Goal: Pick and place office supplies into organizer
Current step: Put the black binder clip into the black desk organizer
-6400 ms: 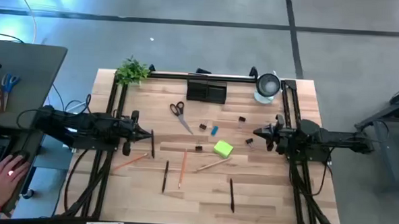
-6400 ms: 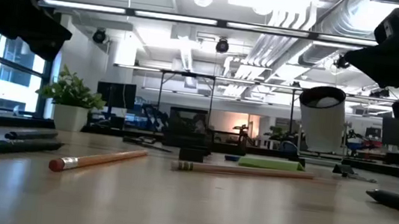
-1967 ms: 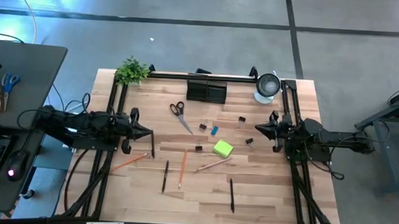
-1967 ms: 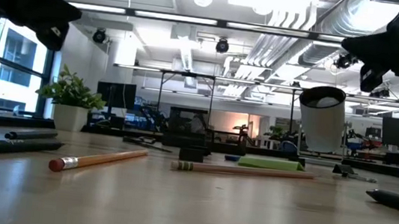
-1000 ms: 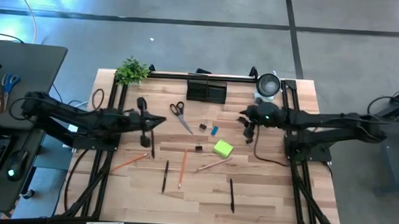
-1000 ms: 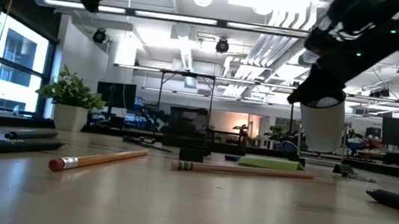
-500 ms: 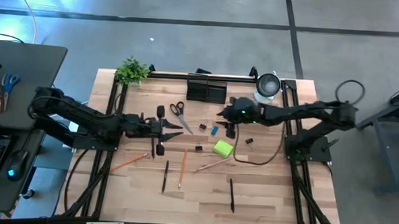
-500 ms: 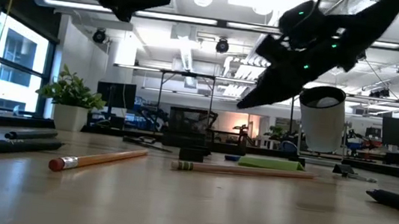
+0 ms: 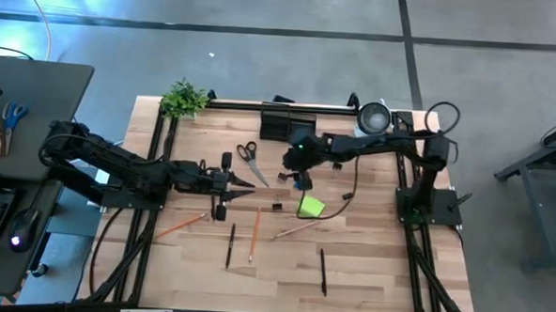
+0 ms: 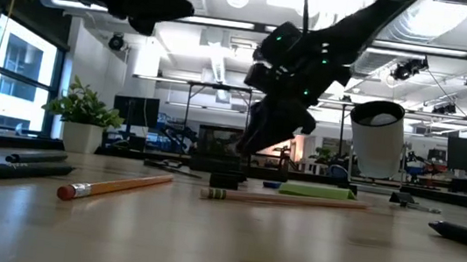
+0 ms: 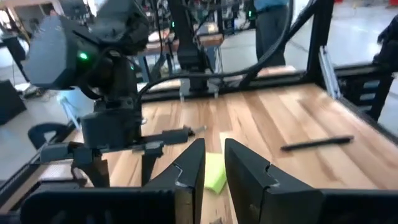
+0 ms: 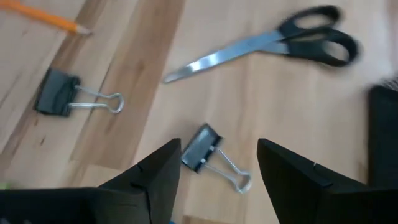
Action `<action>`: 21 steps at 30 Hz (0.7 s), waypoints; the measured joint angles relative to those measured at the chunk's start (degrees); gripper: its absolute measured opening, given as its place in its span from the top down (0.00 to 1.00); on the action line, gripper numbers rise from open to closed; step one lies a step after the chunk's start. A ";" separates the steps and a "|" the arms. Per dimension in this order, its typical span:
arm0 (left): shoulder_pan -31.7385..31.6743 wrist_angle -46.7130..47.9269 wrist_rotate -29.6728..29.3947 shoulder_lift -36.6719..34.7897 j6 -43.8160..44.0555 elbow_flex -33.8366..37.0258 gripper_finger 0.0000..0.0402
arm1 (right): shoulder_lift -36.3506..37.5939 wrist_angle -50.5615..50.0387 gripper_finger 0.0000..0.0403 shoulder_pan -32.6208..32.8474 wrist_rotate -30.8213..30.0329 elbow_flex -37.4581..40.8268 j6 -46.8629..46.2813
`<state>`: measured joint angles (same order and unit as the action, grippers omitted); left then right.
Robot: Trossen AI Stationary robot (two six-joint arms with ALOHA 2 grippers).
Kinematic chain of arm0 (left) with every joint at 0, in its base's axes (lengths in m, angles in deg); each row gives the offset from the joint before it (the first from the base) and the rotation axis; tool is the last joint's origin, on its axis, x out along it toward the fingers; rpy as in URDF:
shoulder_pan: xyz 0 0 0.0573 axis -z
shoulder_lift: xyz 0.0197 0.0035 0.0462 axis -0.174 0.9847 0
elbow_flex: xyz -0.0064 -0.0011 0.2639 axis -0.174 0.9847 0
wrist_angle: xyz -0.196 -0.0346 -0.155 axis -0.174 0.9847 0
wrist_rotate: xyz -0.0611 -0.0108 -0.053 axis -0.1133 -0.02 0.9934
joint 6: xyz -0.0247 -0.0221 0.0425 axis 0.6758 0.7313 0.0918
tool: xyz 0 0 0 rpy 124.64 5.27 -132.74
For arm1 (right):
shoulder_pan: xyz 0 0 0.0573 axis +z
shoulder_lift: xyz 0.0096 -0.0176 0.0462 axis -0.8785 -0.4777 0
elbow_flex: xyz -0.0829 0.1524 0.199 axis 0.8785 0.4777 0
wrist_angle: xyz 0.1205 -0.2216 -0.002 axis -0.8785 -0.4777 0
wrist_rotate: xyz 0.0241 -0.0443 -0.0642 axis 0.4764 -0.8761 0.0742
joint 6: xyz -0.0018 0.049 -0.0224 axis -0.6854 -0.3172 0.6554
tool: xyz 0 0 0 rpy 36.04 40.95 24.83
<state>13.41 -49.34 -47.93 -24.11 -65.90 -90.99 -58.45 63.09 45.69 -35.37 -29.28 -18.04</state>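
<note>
The high view shows both arms reaching over the counter (image 9: pixel 367 273) toward its middle. The right wrist view alone gives the close detail: a binder clip (image 12: pixel 208 154) lies on the wood between the right gripper's (image 12: pixel 217 171) spread jaws, untouched, with the scissors (image 12: pixel 273 46) beyond it and a 2nd clip (image 12: pixel 68 94) off to one side. The left wrist view alone shows the left gripper's (image 11: pixel 214 163) jaws at a narrow gap, holding nothing, with the sticky pad (image 11: pixel 214 173) on the counter beyond them.

1 second ago the right arm was back near the cup (image 9: pixel 373 120) and the left gripper sat a little nearer the counter's left edge; both have since come inward, the right one now over the clip near the eraser (image 9: pixel 298 181).

The organizer (image 9: pixel 287 128) sits at the counter's far edge, just behind the right gripper. Pens and pencils lie scattered nearer the front.
</note>
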 joint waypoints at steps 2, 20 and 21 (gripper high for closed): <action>-0.02 0.14 -0.02 0.02 0.65 -0.01 0.87 | -1.65 -2.29 0.48 0.20 0.03 -2.13 6.04; 0.01 1.23 1.37 0.02 2.11 -0.01 0.87 | -4.86 -5.63 0.48 0.03 3.87 -5.41 22.74; 0.01 1.23 1.44 0.02 2.13 -0.01 0.87 | -5.22 -5.38 0.48 0.05 4.06 -5.41 23.02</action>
<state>13.42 -48.11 -46.48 -24.10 -63.77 -91.00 -63.67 57.71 45.73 -31.32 -34.69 4.98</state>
